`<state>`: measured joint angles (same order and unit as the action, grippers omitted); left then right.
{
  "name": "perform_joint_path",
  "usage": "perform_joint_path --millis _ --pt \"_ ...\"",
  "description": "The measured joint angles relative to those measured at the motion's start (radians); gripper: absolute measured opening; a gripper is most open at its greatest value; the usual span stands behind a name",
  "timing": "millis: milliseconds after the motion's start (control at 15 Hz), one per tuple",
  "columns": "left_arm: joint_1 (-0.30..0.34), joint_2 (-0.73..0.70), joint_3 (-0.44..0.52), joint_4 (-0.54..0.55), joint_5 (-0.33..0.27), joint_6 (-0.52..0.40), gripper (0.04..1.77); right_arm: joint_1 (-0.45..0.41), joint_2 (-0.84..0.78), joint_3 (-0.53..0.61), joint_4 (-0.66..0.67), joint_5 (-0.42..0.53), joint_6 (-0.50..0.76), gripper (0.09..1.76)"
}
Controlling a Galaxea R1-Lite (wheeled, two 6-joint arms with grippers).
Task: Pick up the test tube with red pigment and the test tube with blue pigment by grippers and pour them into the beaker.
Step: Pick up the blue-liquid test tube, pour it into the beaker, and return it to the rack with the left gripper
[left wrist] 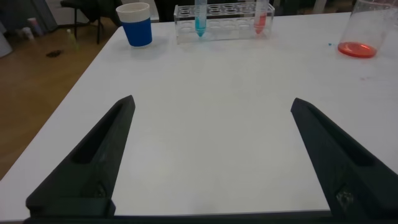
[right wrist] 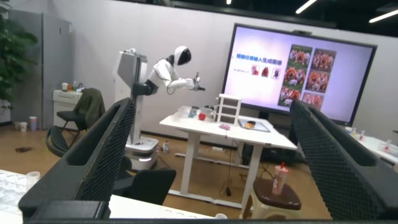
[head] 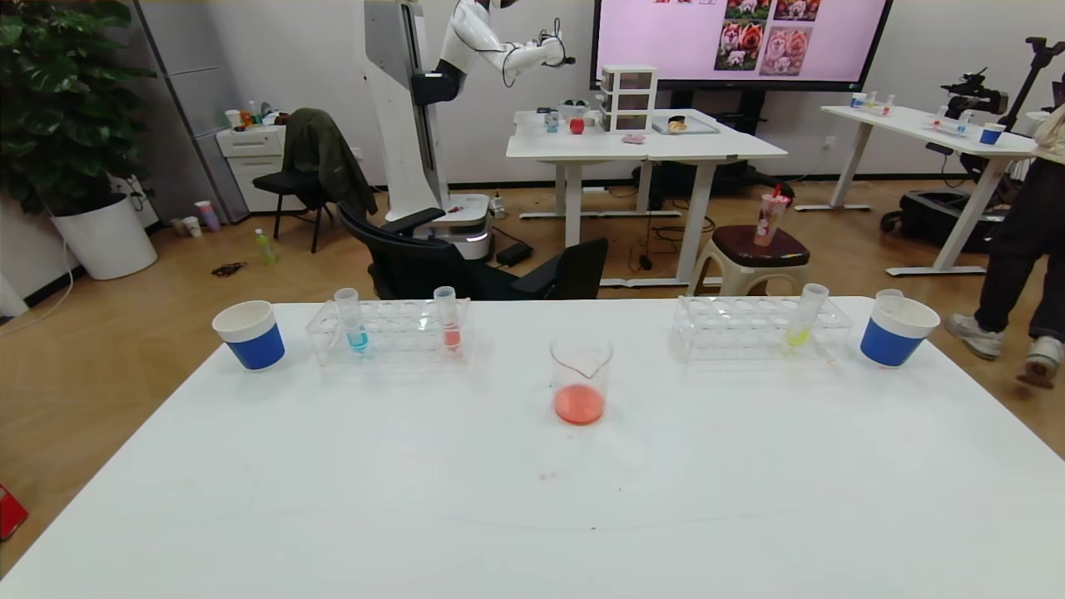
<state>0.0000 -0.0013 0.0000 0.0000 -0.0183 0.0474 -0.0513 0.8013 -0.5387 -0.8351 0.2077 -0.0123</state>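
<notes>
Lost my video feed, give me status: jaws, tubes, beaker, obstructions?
Left gripper and right gripper open, empty. Blue-liquid tube, red-liquid tube racked. Clear glass beaker holds red liquid. Nothing blocking.

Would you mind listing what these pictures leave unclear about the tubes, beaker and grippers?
- Head view: neither gripper shows; both arms sit outside the picture.
- Left wrist view: the beaker and the blue tube are cut off by the top edge.
- Right wrist view: the right gripper faces the room, so little of the tubes and no beaker shows.

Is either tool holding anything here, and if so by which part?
Nothing is held. The left tool and right tool are both open and empty.
</notes>
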Motion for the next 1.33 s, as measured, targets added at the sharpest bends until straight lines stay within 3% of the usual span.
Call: perform_joint_path --millis 133,533,733,867,1133,1333 --pt "0.0 0.0 0.0 0.0 0.0 0.0 1.75 0.002 -0.185 0.079 0.116 0.004 -0.016 1.74" --pt "0.0 0.0 0.0 0.0 0.0 0.0 1.75 0.039 -0.678 0.2 0.639 0.025 -0.074 1.74" --pt "0.0 0.0 0.0 0.0 0.0 0.0 1.75 0.047 -0.77 0.367 0.565 -0.037 -0.109 1.74" --pt "0.0 0.0 0.0 0.0 0.0 0.0 1.75 0.049 -0.792 0.487 0.583 -0.082 -0.126 1.74" --pt "0.0 0.0 0.0 0.0 0.0 0.0 1.75 0.049 -0.802 0.531 0.811 -0.168 -0.127 1.74" --pt "0.0 0.0 0.0 0.0 -0.001 0.0 1.75 0.05 -0.802 0.536 0.838 -0.179 -0.101 1.74"
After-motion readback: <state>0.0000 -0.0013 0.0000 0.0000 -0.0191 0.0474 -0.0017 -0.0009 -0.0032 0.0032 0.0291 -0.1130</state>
